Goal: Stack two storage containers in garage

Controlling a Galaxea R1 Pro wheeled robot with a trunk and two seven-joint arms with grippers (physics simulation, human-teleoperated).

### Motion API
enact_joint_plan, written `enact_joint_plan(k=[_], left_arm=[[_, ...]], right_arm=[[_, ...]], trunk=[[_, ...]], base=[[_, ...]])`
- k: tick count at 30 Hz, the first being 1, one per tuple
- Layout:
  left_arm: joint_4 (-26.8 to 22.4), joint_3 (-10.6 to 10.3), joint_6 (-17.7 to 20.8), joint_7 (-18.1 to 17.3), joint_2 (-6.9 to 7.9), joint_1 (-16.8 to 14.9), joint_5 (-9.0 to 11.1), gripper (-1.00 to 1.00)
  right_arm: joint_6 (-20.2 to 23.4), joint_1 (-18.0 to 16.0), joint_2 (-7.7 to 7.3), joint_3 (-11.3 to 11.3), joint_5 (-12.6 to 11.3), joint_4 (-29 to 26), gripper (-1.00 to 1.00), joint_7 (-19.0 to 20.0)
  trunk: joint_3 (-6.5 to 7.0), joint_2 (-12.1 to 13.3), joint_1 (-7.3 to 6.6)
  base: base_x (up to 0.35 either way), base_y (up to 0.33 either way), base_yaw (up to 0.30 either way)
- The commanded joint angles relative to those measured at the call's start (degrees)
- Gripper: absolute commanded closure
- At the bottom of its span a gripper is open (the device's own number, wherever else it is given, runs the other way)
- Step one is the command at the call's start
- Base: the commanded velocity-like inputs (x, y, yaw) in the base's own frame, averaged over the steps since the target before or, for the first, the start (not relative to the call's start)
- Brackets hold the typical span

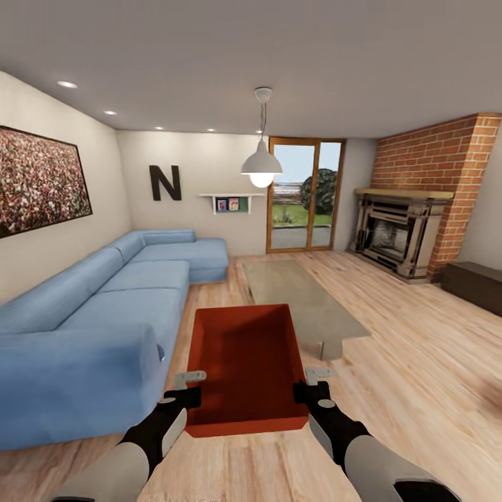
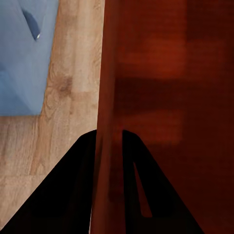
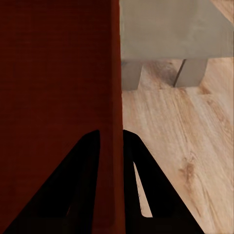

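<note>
Light wood planks cover the living room floor point(image 1: 418, 362), and a blue sofa point(image 1: 104, 314) runs along the left wall toward the far corner. On the right there is a red-brick fireplace point(image 1: 401, 233), with a low dark cabinet point(image 1: 474, 286) beside it on the near side. A glass door point(image 1: 303, 195) in the far wall shows a garden outside, and a white pendant lamp point(image 1: 261, 164) hangs from the ceiling. A big letter N point(image 1: 165, 183) and a framed picture point(image 1: 38, 181) are on the walls.

One storage container point(image 1: 247, 362) is held in the air in the near middle of the scene, between the sofa and the grey-green coffee table point(image 1: 300, 296), open side up and empty. The left tool point(image 1: 187, 390) grips its left wall, and the right tool point(image 1: 312, 387) grips its right wall.

In the left wrist view, the left tool point(image 2: 108, 146) has one dark finger on each side of the orange-red wall point(image 2: 105, 73), closed narrow on it, with the sofa and floor behind. In the right wrist view, the right tool point(image 3: 111, 146) clamps the other wall point(image 3: 115, 73) in the same way, and the coffee table point(image 3: 170, 34) stands on the planks beyond.
</note>
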Motion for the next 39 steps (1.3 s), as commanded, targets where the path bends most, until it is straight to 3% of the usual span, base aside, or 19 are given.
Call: enact_joint_plan(k=[1, 39], left_arm=[[-0.25, 0.79, -0.63, 0.34, -0.32, -0.04, -0.51, 1.00], [-0.43, 0.80, -0.66, 0.36, -0.24, -0.04, -0.51, 1.00]], right_arm=[[-0.24, -0.02, 0.09, -2.05, 0.29, 0.18, 1.00, -5.23], [-0.24, -0.02, 0.00, -2.05, 0.37, 0.35, 1.00, -5.23]], trunk=[[-0.08, -0.07, 0.01], [-0.08, -0.07, 0.01]], base=[[0.000, 0.000, 0.266], [0.000, 0.000, 0.267]])
